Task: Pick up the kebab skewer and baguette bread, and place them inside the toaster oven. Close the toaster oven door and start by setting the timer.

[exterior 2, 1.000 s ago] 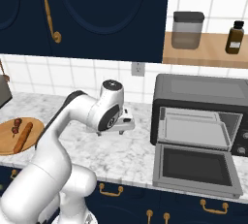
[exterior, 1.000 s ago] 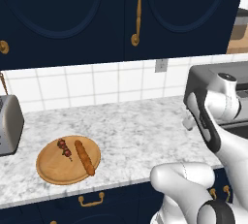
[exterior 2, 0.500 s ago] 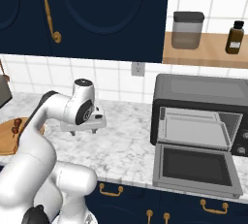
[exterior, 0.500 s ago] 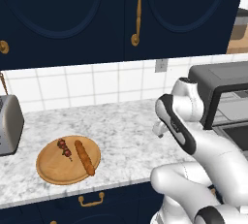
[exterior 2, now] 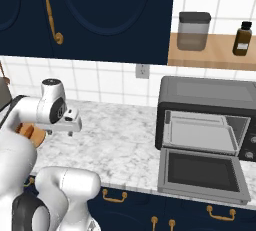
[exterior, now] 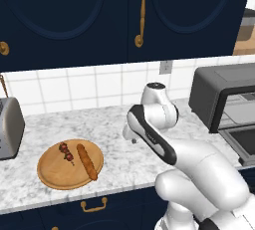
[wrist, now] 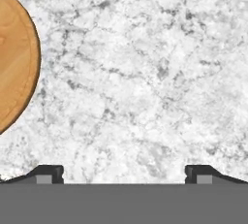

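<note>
The kebab skewer [exterior: 66,153] and baguette bread [exterior: 86,161] lie side by side on the round board [exterior: 52,174], left of the empty, wide-open pincer [wrist: 124,172], which hovers over bare desk [exterior: 114,144]. The right base view shows the toaster oven [exterior 2: 207,112] with its door [exterior 2: 202,171] dropped open. The arm bends leftward, hand pointing down.

A smooth wooden round board [exterior: 55,172] lies on the polished grey-veined marble counter [exterior: 114,139].

The arm has swung left along the counter [exterior: 124,149], away from the toaster oven [exterior 2: 205,112]; its gripper [wrist: 123,172] (jaws wide apart) now hangs just beside the round board [wrist: 14,58].
</note>
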You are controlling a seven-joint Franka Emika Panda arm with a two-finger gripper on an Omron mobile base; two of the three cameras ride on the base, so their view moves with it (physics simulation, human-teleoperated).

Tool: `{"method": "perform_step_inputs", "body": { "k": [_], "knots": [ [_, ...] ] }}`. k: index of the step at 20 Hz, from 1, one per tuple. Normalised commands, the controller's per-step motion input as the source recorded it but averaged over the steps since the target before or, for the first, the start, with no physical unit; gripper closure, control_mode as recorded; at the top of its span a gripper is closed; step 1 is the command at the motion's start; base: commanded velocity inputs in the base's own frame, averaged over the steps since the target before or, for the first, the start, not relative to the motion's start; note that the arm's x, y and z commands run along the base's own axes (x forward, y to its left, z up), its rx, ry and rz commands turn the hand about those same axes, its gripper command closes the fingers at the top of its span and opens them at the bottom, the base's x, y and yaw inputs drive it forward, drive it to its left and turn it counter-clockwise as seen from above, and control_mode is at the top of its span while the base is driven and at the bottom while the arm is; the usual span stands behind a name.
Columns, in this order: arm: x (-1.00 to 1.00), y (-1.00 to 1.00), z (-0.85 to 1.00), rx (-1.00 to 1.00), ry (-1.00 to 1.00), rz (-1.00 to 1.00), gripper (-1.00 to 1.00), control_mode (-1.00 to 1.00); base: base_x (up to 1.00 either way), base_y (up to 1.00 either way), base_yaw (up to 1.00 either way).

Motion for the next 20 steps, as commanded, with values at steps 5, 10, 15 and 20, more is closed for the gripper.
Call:
{"method": "perform_step_inputs", "body": {
  "k": [5, 10, 15, 20],
  "knots": [
    [0.0, 0.81, 0.0, -0.02, 0.07, -0.1, -1.0, -1.0, 0.0, 0.0, 0.0],
    [0.01, 0.84, -0.01, -0.06, 0.08, -0.03, -1.0, -1.0, 0.0, 0.0, 0.0],
    [0.06, 0.25, -0.12, 0.0, 0.01, -0.02, -1.0, -1.0, 0.0, 0.0, 0.0],
    [0.03, 0.18, -0.14, 0.0, 0.06, 0.0, -1.0, -1.0, 0.0, 0.0, 0.0]
  ]
}}
